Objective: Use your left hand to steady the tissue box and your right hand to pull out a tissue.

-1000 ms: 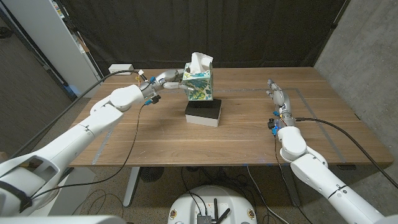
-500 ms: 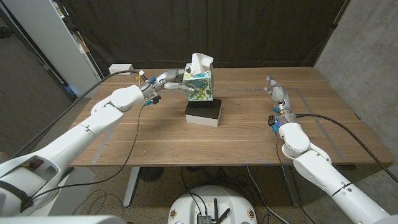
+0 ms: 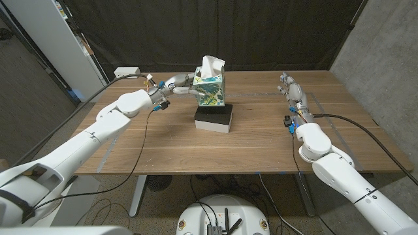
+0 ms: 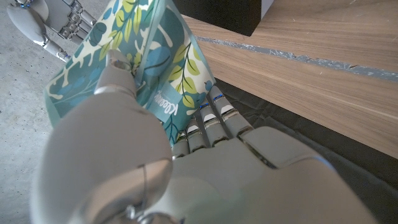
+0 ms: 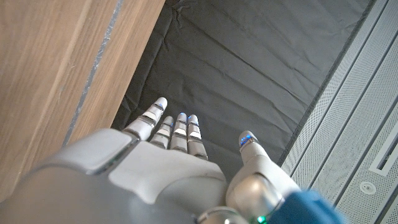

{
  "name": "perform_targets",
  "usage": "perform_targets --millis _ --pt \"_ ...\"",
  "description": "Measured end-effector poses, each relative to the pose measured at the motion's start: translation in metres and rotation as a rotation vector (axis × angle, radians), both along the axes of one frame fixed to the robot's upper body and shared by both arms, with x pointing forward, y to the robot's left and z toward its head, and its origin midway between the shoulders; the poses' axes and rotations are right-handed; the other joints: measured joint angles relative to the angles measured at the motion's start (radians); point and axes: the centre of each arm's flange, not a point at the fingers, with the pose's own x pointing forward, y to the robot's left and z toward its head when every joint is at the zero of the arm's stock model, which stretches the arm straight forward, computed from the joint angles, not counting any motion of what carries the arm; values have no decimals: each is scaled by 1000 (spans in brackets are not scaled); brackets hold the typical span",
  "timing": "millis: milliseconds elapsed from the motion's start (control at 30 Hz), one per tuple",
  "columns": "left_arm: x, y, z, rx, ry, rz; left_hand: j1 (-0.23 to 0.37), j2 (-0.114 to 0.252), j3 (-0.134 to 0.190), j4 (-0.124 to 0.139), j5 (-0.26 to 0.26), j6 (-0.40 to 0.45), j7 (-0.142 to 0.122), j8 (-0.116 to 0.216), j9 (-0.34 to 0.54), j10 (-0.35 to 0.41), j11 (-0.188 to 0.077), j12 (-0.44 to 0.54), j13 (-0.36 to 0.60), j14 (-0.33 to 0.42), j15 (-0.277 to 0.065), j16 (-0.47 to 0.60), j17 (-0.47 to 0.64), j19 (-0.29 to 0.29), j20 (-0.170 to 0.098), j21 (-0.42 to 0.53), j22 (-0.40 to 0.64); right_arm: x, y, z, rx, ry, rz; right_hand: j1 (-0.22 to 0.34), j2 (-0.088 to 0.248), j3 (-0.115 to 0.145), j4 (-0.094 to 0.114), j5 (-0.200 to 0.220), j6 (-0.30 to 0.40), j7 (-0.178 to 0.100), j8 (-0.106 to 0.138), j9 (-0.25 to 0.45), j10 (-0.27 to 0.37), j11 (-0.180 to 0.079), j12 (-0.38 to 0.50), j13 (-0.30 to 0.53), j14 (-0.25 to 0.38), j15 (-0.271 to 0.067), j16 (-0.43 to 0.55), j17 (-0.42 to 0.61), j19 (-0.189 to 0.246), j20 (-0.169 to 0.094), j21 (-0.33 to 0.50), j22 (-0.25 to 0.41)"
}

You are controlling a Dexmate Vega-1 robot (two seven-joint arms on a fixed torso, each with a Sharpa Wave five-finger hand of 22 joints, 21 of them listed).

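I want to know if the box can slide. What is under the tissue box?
The tissue box is held in the air above a black block with a white base on the table. The left robot hand holds its side. The contact face is hidden.

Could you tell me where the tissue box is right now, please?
In the head view, the tissue box is held in the air above a black block at the table's far middle, with the left hand holding its left side.
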Motion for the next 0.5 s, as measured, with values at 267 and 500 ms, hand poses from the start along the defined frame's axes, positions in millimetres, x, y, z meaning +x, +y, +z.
perform_targets --millis 267,500 --pt "-1 -2 0 0 -3 -1 0 0 0 0 0 0 0 0 0 0 0 0 0 0 0 0 0 0 0 0 0 -13 2 11 24 -1 0 0 0 4 6 0 15 7 7 0 22 4 9 0 14 -1 11 5 26 2 7 0" --pt "-1 -4 -1 1 -2 -1 0 0 3 -4 0 0 0 0 0 0 0 0 0 0 0 0 0 0 0 0 0 -25 2 20 38 2 5 0 0 8 10 0 15 7 7 0 22 4 9 0 14 -1 11 5 26 2 7 0"
